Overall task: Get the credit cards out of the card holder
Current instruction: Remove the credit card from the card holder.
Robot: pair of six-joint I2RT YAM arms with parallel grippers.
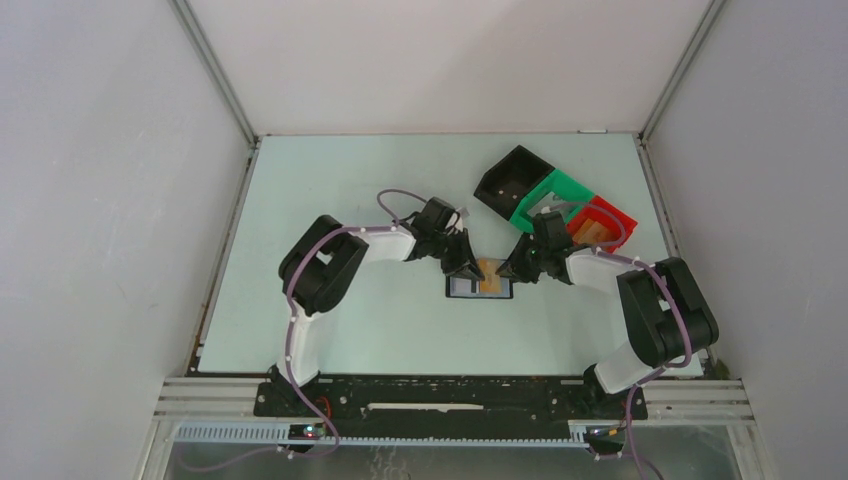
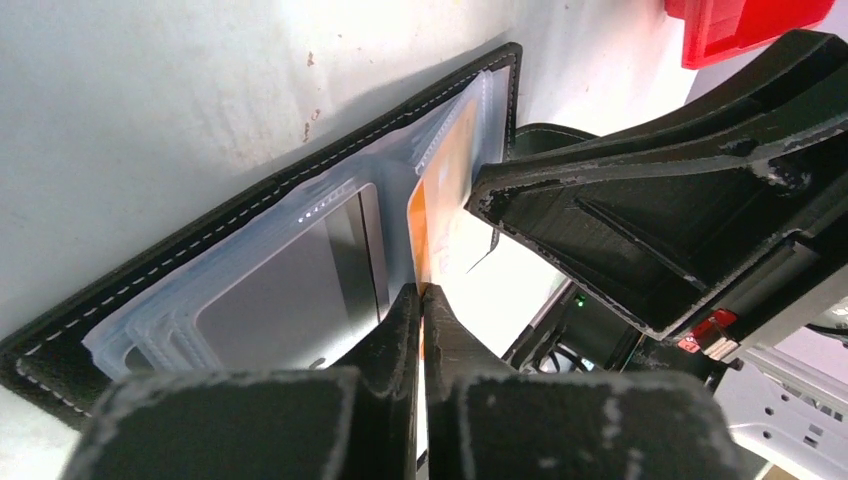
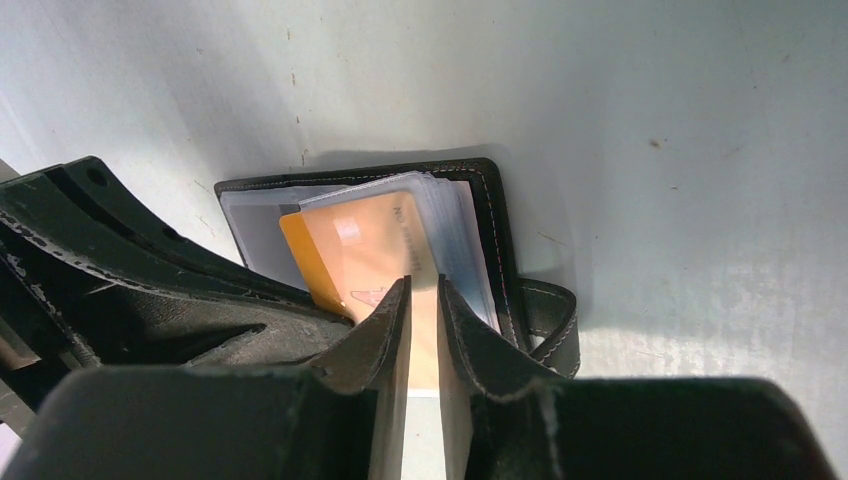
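Left wrist view: left gripper (image 2: 421, 295) closed on thin near edge of orange piece (image 2: 445, 190), which sits in clear pocket. Right gripper (image 3: 423, 285) jaws almost together over same pocket; hold not clear. Card holder (image 3: 495, 230) lies open on table (image 2: 150, 100), grey credit card (image 2: 290, 290) inside its other pocket. Risks: thin grip slips off; whole holder lifts with piece if not pinned down; pocket bends.

A pale green table top (image 1: 330, 200) lies between plain white walls (image 1: 110, 200), with a metal rail (image 1: 200, 398) along its near edge. At its far right, three open bins touch in a slanting row: a black bin (image 1: 503, 183) farthest back, a green bin (image 1: 556, 188) in the middle, and a red bin (image 1: 618, 215) nearest the right edge, holding tan pieces (image 1: 590, 233). Close up, an orange-tan card (image 3: 345, 255) shows, partly under clear plastic
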